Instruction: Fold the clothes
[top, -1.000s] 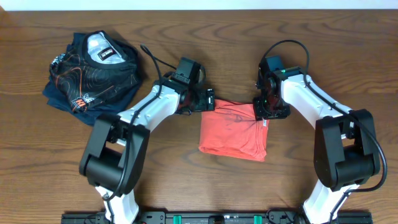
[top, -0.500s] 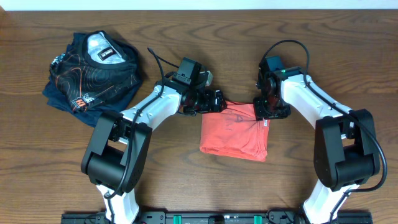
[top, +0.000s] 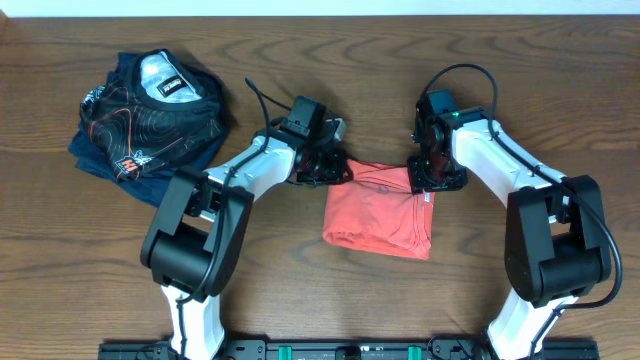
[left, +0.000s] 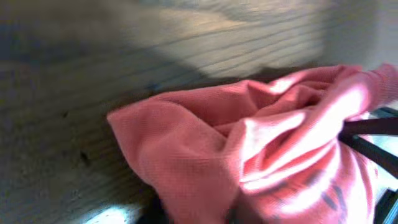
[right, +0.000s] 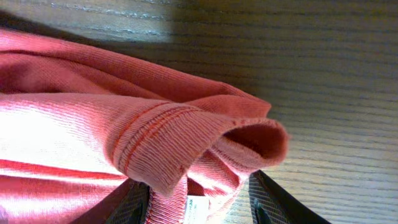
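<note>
The clothes, a coral-red T-shirt, lie folded into a rough rectangle at the table's middle. My left gripper sits at the shirt's upper left corner and is shut on a pinch of its fabric. In the left wrist view the bunched cloth fills the lower right of the frame and hides the gripper. My right gripper is at the upper right corner. There its fingers stand apart around a stitched hem fold of the shirt, with a strip of bare wood showing beside the other finger.
A dark navy garment with orange contour-line print lies crumpled at the back left. The wooden table runs on all sides of the shirt. A black cable loops above each arm.
My left gripper has moved right onto the shirt's upper left corner and gone from open to shut on the cloth. The right arm has not moved.
</note>
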